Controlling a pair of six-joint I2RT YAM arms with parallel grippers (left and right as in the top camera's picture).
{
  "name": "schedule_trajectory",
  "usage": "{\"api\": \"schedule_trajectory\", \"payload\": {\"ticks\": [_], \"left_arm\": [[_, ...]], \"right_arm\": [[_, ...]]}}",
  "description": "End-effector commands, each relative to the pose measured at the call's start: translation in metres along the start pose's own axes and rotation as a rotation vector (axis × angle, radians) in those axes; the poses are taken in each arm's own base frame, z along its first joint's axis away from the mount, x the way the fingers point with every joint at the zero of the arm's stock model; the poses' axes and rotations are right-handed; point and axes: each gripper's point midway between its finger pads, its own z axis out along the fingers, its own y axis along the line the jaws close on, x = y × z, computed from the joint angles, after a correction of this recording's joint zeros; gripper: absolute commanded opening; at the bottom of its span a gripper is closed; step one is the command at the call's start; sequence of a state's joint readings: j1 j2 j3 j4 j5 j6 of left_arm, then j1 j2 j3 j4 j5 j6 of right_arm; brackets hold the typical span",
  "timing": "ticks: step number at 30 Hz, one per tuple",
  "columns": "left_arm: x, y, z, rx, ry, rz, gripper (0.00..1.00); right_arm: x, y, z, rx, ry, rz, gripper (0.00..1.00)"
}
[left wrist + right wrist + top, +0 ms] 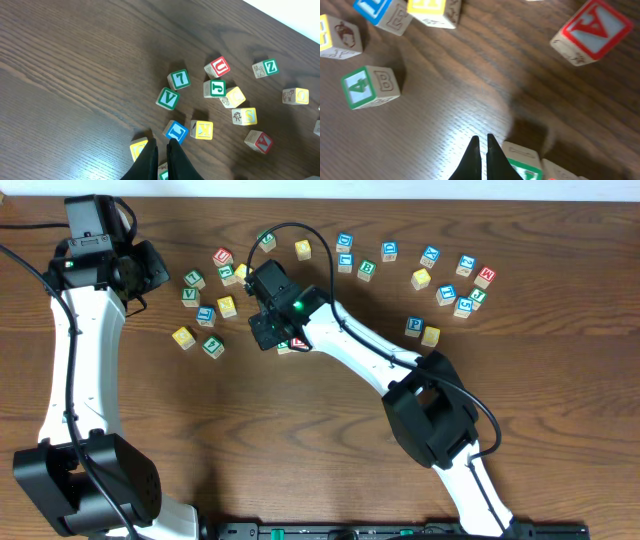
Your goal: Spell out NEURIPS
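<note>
Catches the spelling job at an early stage, by the look of it. Shows alphabet blocks (367, 268) scattered across the upper half of the counter (300, 440), with a row already begun, partly hidden under the right arm.

Finds the right claw (482, 142) pinched together on nothing, low over bare wood near the centre of the overhead view. Sets it just beside a green-faced block (522, 167) at the bottom edge of its own camera, and cannot read that letter. Places a red A block (592, 30) at the upper right of that view, well apart.

Finds the left claw (161, 146) likewise closed and empty, hanging at upper left over its own cluster. Spots the red U (219, 66) in the upper right of the left wrist view, just above a green J (215, 88). Picks out a blue P (414, 326) right of centre in the overhead frame.

Seems to call next for parting a claw, dropping squarely over a needed letter such as the U, and carrying it to the row already begun.
</note>
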State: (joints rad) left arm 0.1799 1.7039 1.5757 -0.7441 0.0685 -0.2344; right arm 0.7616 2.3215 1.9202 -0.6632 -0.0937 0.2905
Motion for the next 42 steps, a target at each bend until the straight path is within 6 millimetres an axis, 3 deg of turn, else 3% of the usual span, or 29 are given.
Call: {"api": "schedule_trajectory", "payload": {"ticks": [1, 32, 38, 42], "left_arm": [[0.002, 0.001, 0.003, -0.008, 0.011, 0.013, 0.08], [0.004, 0.002, 0.003, -0.011, 0.019, 0.013, 0.08], [0.004, 0.002, 0.003, -0.011, 0.019, 0.013, 0.08], [0.004, 0.002, 0.003, -0.011, 0.019, 0.013, 0.09]], "right_arm": [[0.008, 0.001, 0.011, -0.002, 0.025, -0.021, 0.01], [0.018, -0.012, 0.016, 0.081, 0.052, -0.033, 0.01], [0.016, -0.016, 0.016, 0.098, 0.042, -0.029, 0.01], [0.001, -0.017, 0.008, 0.088, 0.0, -0.019, 0.01]]}}
